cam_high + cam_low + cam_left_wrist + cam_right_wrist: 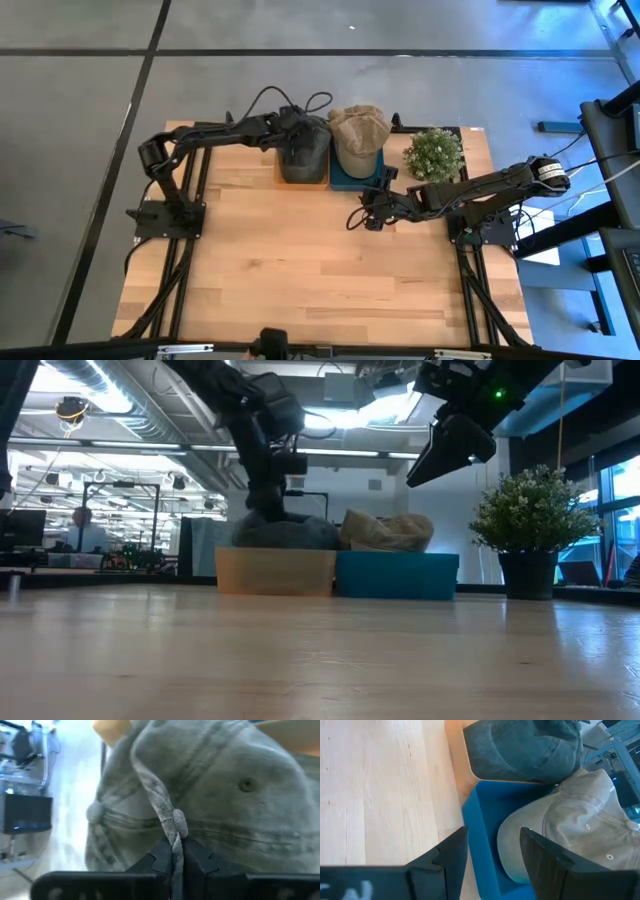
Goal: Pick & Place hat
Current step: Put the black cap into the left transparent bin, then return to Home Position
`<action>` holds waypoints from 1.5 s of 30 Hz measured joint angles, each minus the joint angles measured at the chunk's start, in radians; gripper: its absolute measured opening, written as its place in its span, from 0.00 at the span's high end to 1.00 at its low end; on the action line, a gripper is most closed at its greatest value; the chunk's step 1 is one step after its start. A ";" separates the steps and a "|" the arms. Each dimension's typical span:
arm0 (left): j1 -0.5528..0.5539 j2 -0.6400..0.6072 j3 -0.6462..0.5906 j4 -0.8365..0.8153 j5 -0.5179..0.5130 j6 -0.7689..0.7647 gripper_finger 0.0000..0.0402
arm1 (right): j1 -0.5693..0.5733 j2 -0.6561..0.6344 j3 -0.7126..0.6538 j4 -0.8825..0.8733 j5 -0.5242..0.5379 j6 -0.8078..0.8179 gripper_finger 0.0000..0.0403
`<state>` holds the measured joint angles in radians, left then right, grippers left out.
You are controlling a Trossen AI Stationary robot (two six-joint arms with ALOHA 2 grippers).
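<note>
The grey hat (pixel 303 150) sits in the tan bin (pixel 275 571). Left hand (pixel 172 862) directly above it pinches its crown seam. Right hand (pixel 492 852), spread, hovers beside the blue bin (pixel 480 820), farther off.

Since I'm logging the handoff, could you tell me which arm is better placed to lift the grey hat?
Left: the left gripper is shut on the grey hat, pinching its fabric. The right gripper is open near the blue bin.

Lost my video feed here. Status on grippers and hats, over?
Left gripper shut on grey hat in the tan tray. Right gripper open, above the table by the tan hat in the blue tray. Potted plant alongside.
</note>
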<state>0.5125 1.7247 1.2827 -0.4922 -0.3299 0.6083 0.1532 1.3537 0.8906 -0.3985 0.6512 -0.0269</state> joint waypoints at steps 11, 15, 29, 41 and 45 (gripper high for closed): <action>0.000 0.002 0.000 0.133 -0.090 0.009 0.70 | 0.000 0.000 0.000 -0.046 -0.001 0.035 0.55; -0.001 0.002 0.000 0.130 -0.162 0.008 0.64 | 0.000 0.000 0.000 -0.063 -0.001 0.052 0.55; 0.006 -0.035 0.000 0.122 -0.017 -0.140 0.56 | 0.000 0.000 -0.001 -0.085 0.053 0.024 0.55; 0.079 -0.310 -0.050 0.137 0.454 -0.375 0.56 | -0.062 -0.126 -0.157 -0.095 -0.218 0.093 0.55; 0.033 -0.451 -0.199 0.240 0.481 -0.464 0.55 | -0.071 -0.305 -0.314 0.097 -0.281 0.082 0.55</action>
<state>0.5456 1.2738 1.0840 -0.2526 0.1509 0.1442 0.0826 1.0485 0.5769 -0.3017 0.3704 0.0554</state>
